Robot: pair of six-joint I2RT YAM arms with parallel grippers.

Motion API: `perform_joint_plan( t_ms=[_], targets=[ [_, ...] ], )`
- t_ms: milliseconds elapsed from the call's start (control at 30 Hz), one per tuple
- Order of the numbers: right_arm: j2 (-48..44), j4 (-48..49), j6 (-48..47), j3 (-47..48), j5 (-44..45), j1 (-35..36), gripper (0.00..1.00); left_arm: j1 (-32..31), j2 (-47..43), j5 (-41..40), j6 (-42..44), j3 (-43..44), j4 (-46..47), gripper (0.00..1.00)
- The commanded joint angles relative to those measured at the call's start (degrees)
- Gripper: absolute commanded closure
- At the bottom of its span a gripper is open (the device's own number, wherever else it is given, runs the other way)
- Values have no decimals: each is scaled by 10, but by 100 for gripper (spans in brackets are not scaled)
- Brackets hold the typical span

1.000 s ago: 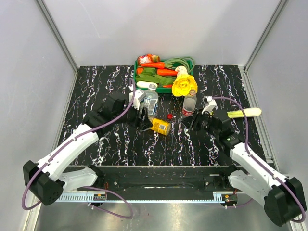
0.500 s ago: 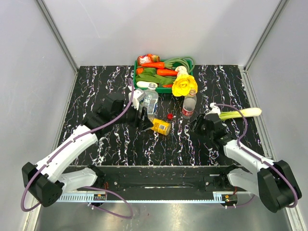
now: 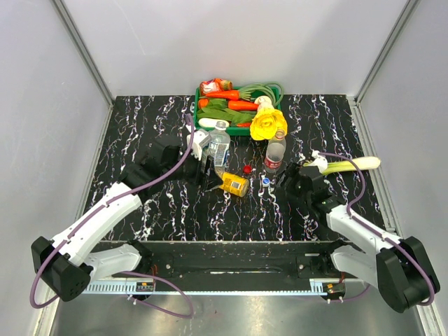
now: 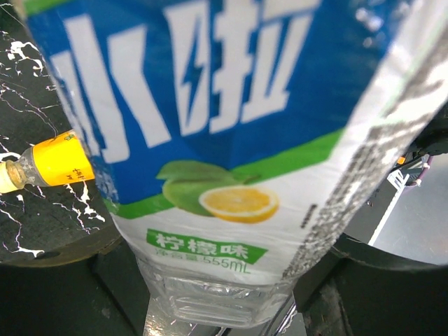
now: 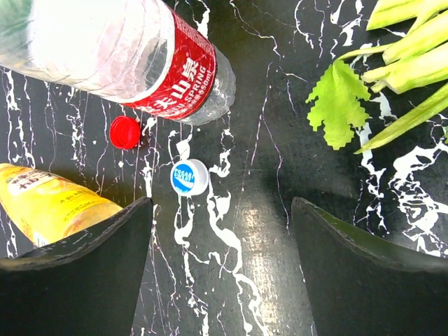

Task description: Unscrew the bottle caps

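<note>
Right gripper [image 5: 220,210]: jaws wide apart, empty. Just ahead, blue cap [image 5: 190,176] lies on table [image 5: 259,140]. Farther ahead-left, red cap [image 5: 125,132] beside red-label bottle [image 5: 133,59]. Left gripper [image 3: 208,164]: clamped on blue-label bottle [image 4: 231,140]; yellow bottle [image 3: 234,184] near.

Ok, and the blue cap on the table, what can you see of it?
The blue cap is a small round plastic screw cap, blue face with white print, pale rim. It lies flat and loose on the black marbled table, on no bottle. The red cap sits nearby, apart, and the red-label bottle does not touch it. The right claw hangs open above; only the table touches it.
</note>
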Motion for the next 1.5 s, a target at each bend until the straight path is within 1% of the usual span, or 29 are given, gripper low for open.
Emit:
perform_joint_plan(
  t_ms=[0,233,367,467,633,667,800,900,1033,1133,1200,1300,1467],
  targets=[
    [-14,-4,-8,13,20,-3,15,3,-16,15,-4,1,37,32],
    [-30,-15,-21,28,3,-3,11,4,-17,13,-3,1,34,32],
    [-51,-33,-37,45,-15,-3,4,3,-17,15,-3,1,33,32],
    [-76,-42,-60,64,-53,-3,0,4,-17,19,-2,1,32,32],
    [-121,-41,-78,97,-119,-3,0,2,-16,30,1,4,26,32],
    [-127,-42,-82,108,-121,-3,0,2,-15,36,1,3,26,32],
    [-136,-29,-103,147,-206,-3,0,2,-9,68,3,4,27,32],
    [-130,-3,-110,183,-284,-3,0,0,-2,84,5,8,27,32],
    [-105,55,-104,220,-390,-3,0,-8,5,92,9,15,27,32],
    [-82,106,-81,244,-461,-3,0,-23,9,100,16,23,27,32],
    [-65,159,-57,251,-500,-3,0,-37,12,101,21,26,27,32],
    [-32,217,-11,262,-542,-3,1,-61,19,101,30,33,25,32],
    [2,270,28,271,-574,-3,4,-89,33,93,37,51,22,32]
  ],
)
